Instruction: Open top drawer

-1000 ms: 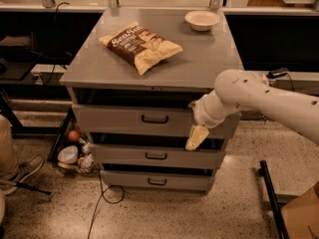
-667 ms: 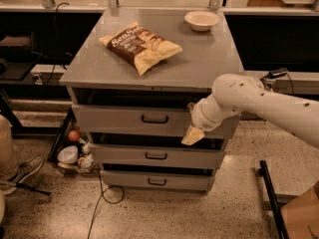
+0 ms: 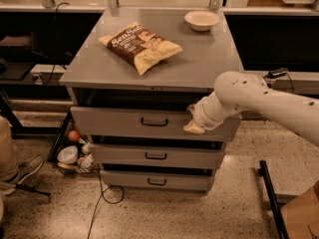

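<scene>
The top drawer (image 3: 114, 123) is the widest grey front of the cabinet, with a small black pull handle (image 3: 153, 122) at its centre. A dark gap shows above its front panel. My gripper (image 3: 194, 127) comes in on the white arm from the right. Its tan tip rests against the right part of the top drawer's front, well to the right of the handle. Two narrower grey drawers, the middle one (image 3: 124, 155) and the bottom one (image 3: 124, 180), lie below, each with a black handle.
A chip bag (image 3: 140, 45) and a white bowl (image 3: 201, 20) lie on the grey cabinet top (image 3: 199, 63). Small items and a cable (image 3: 102, 198) sit on the floor at the cabinet's left foot. A person's shoe (image 3: 22, 169) is at far left. A black bar (image 3: 271, 203) stands on the floor at right.
My gripper has shifted in view from the lower edge of the top drawer's front to the middle of its right part. The drawer front sits slightly lower in view.
</scene>
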Controlling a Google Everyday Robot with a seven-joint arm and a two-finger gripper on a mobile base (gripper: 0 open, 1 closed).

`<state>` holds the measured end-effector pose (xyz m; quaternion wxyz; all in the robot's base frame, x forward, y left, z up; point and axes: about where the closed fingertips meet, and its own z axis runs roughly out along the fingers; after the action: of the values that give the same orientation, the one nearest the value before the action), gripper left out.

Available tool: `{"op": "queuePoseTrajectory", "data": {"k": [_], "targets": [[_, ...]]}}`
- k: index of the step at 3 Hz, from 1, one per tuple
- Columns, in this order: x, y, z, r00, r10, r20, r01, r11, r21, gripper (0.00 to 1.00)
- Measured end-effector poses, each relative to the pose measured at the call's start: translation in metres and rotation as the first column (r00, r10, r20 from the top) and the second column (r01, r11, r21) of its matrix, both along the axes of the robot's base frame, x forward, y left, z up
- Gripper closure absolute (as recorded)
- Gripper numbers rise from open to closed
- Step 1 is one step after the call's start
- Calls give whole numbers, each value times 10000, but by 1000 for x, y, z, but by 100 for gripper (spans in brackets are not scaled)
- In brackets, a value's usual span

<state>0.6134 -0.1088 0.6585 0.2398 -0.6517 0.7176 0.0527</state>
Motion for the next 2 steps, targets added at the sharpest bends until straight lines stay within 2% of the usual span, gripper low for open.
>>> {"op": "queuePoseTrajectory", "data": {"k": [1,2], "targets": [[0,0,5,10000,0,0,0,10000,0,100],[0,0,10,10000,0,1,0,10000,1,100]]}}
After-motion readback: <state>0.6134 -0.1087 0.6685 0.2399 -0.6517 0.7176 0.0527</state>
